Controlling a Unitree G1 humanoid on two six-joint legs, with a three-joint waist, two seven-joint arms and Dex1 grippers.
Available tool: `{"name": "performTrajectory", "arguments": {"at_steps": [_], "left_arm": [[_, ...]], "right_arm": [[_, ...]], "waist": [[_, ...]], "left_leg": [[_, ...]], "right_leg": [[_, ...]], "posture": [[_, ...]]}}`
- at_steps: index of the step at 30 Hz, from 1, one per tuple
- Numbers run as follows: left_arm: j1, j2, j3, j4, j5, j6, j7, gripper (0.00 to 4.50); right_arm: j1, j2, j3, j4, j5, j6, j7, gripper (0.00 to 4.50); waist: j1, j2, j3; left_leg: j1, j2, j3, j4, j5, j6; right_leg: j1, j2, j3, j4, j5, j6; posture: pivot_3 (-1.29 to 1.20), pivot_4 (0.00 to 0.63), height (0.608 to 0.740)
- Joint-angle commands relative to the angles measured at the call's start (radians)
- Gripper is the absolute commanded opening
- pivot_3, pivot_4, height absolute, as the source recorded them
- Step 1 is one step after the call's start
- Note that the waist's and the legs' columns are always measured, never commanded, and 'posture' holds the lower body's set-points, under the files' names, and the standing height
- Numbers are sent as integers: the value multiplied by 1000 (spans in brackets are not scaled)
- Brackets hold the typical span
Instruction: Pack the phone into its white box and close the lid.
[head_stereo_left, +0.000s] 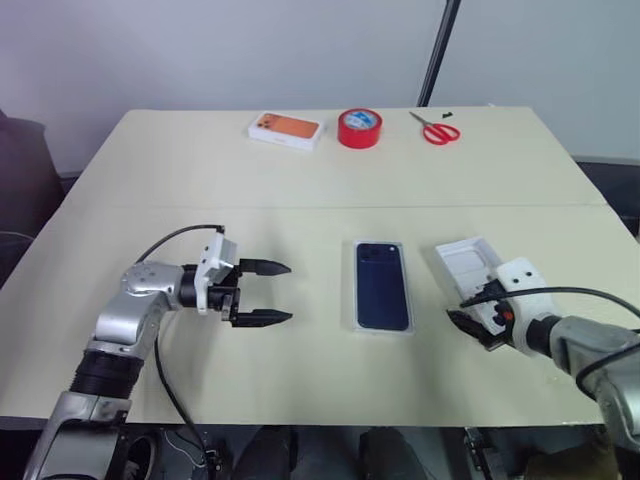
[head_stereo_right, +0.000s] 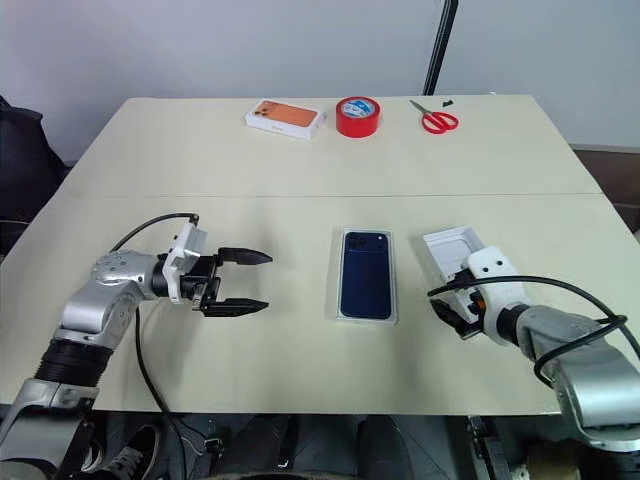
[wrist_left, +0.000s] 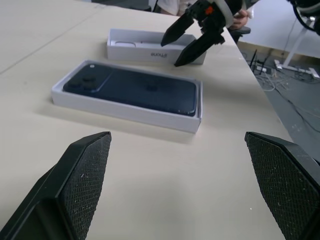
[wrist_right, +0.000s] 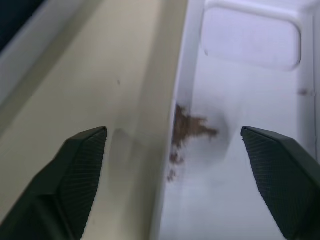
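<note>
**Phone lies in its tray, lid sits open beside it**

The phone (head_stereo_left: 383, 285) lies flat, back up, inside the white box (wrist_left: 125, 107) near the middle of the table (head_stereo_left: 300, 180), its camera cluster at the far end. The box's low walls frame it on all sides.

Just to the right of the box, with a strip of bare table between them, the lid (head_stereo_left: 466, 262) rests hollow side up, turned slightly askew to the box. In the right wrist view its inner floor carries a brownish smudge near the wall that faces the phone.

The right pincer (head_stereo_left: 468, 320) hangs over the near end of the lid, angled downward, its two fingers spread with nothing between them; one stands over the table strip, the other over the lid's hollow. The left pincer (head_stereo_left: 262, 293) floats to the left of the box, well apart from it, pointing level toward the phone, its fingers wide apart and empty.

Along the far edge of the table stand an orange-topped carton (head_stereo_left: 286, 129), a roll of red tape (head_stereo_left: 359, 127) and red-handled scissors (head_stereo_left: 436, 129), all well away from the box and lid. Nothing lies between either pincer and the box.
</note>
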Motion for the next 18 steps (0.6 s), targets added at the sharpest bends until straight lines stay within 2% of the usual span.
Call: {"name": "performTrajectory", "arguments": {"at_steps": [1, 6, 7, 12, 18], "left_arm": [[8, 0, 18, -42, 0, -28, 14, 4500], [15, -6, 18, -45, -1, -36, 31, 4500], [16, -6, 17, -47, -2, -34, 33, 4500], [11, -4, 19, -38, 3, -39, 42, 4500], [-19, -10, 31, -9, 6, -35, 69, 4500]], "right_arm": [[25, -42, 5, -24, 25, 44, 17, 2654], [22, -44, 26, -39, 41, 73, 0, 150], [19, -48, 32, -34, 30, 66, -13, 34], [-24, 1, 7, -7, 33, 94, -58, 34], [-288, 249, -129, 27, 121, 242, -96, 34]], "waist": [[1, 0, 0], [-2, 0, 0], [-2, 0, 0], [-3, 0, 0], [-15, 1, 1]], "left_leg": [[0, 0, 0, 0, 0, 0], [1, 0, 0, 0, -1, 1], [1, 0, 0, 0, -1, 1], [3, 0, 0, 0, -1, 1], [3, 1, 0, -1, 0, 1]], "right_leg": [[0, 0, 0, 0, 0, 0], [1, 0, 0, 0, 0, 0], [1, 0, 0, 0, 0, 0], [3, 0, 0, 0, 0, 0], [2, 1, 1, 1, 0, 0]], "posture": [[0, 150, 740], [0, 150, 740], [0, 150, 740], [0, 150, 740], [0, 150, 740]]}}
